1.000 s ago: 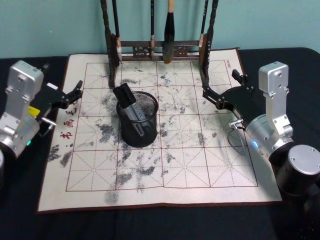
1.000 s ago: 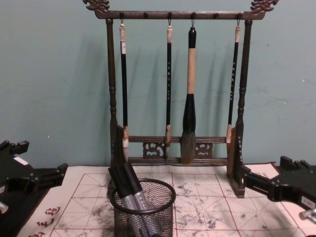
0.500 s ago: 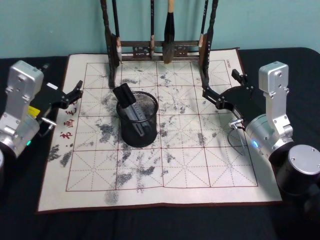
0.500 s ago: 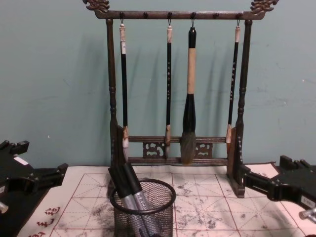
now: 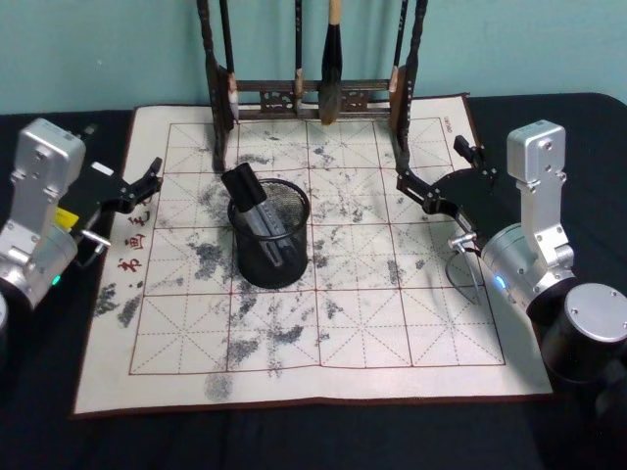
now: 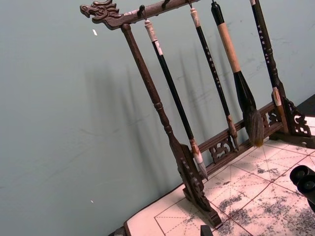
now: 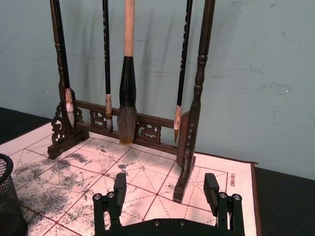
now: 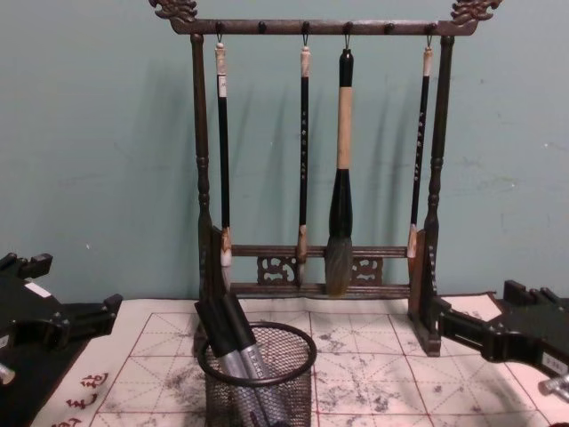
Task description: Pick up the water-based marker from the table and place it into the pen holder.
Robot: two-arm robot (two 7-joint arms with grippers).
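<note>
So going left to right in the head view: the left gripper (image 5: 143, 183) sits at the left edge of the frame, over the mat's left border right by the red characters, fingers spread apart and holding nothing. One dark bench (image 5: 39, 392), with one white ink-stained mat (image 5: 323, 343) with a red grid spread over it.

Center-left of the frame there's one black mesh pen holder (image 5: 269, 235) standing upright on the mat. Inside it I count two water-based markers (image 5: 247, 191), both with dark caps and greyish bodies, leaning toward the upper left so their caps stick out past the rim. The chest view shows the same thing at the bottom middle of the frame: two markers side by side, touching, tilted left in the holder (image 8: 258, 374).

Behind the holder, at the top center, is one wooden brush rack (image 5: 313, 98) standing on the mat's far edge. Four brushes (image 8: 340, 169) hang from it in the chest view: three thin ones and one fat one with a tan handle, third from the left.

Over on the right side of the frame, the right gripper (image 5: 438, 174) hangs above the mat's right part, near the rack's right post. Its fingers (image 7: 119, 186) are wide apart too, nothing between them, as the right wrist view shows clearly.
</note>
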